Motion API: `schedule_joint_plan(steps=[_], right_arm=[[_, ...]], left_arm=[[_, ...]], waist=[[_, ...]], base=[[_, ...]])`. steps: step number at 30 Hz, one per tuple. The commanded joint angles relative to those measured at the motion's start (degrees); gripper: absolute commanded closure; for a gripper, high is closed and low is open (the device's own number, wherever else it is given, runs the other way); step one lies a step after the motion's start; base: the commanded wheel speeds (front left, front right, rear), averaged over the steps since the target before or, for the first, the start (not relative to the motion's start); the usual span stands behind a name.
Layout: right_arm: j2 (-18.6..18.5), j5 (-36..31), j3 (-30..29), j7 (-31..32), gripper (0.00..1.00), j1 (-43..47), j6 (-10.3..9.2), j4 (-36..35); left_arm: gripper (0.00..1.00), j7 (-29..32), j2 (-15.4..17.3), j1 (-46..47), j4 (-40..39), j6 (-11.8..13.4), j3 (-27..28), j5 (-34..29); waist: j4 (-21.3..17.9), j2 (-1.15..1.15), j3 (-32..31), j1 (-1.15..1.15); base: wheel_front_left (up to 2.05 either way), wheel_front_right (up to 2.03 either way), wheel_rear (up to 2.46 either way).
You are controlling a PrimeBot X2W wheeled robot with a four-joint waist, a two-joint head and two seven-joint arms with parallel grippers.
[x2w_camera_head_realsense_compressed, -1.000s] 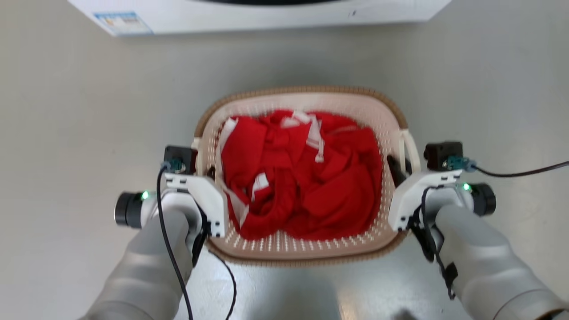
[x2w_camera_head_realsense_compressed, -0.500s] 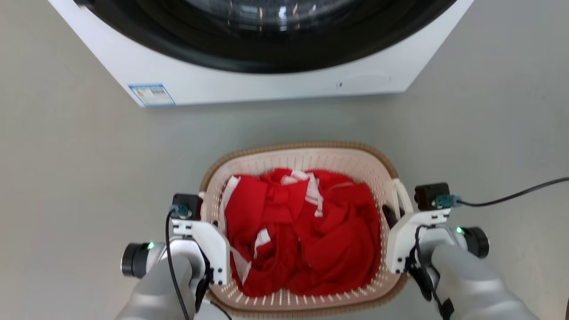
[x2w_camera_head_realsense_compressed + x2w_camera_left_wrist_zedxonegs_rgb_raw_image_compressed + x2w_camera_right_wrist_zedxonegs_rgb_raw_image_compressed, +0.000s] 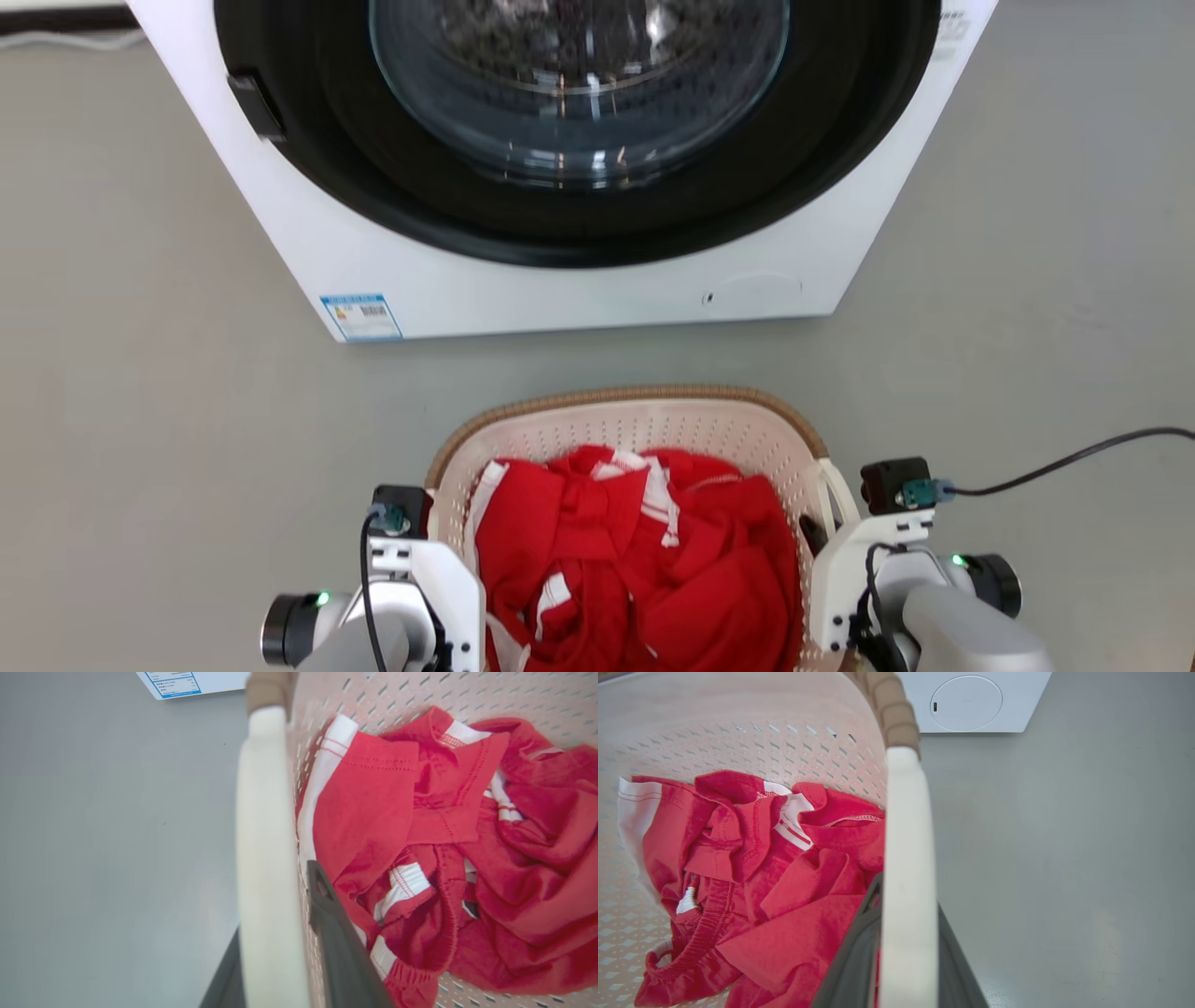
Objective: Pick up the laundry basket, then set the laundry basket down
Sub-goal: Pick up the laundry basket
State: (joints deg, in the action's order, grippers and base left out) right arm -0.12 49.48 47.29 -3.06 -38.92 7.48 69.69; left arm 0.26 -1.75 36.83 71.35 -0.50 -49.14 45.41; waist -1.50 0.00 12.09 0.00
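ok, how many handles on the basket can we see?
2. One white loop handle on the laundry basket's left side, between the left jaws; the other handle on its right side, between the right jaws. None seems hidden.

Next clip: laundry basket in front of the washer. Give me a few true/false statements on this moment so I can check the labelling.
1. The laundry basket holds red clothing with white trim. True.
2. The left gripper has its fingers either side of the basket's white left handle. True.
3. The right gripper hangs free, away from the basket. False: its fingers sit either side of the white right handle.
4. The basket's rim is black. False: it is brown, with a woven look.
5. The washing machine carries its blue label at the lower right corner. False: in the head view it is at the lower left.
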Motion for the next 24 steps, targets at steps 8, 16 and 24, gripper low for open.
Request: schedule_joint_plan(steps=[8, 16, 24], right_arm=[[-2.8, 1.5, 2.4, 0.8, 1.00, 2.5, 0.01, 0.7], [-2.8, 3.0, 4.0, 2.3, 1.00, 4.0, 0.01, 0.7], [-2.8, 4.2, 5.5, 3.9, 1.00, 5.1, 0.01, 0.7]], left_arm=[[1.00, 1.1, 4.6, -3.3, 0.8, 2.2, -0.7, 0.9], [1.00, 2.6, 4.6, -5.2, 0.9, 2.4, -1.8, 1.8], [1.00, 4.1, 4.6, -6.4, 1.1, 2.6, -2.7, 2.6]], waist=[[-0.1, 0.00, -4.7, 0.00], [-0.3, 0.00, -8.2, 0.00], [-0.4, 0.00, -10.1, 0.00]], base=[[0.00, 0.00, 0.00], [0.00, 0.00, 0.00], [0.00, 0.00, 0.00]])
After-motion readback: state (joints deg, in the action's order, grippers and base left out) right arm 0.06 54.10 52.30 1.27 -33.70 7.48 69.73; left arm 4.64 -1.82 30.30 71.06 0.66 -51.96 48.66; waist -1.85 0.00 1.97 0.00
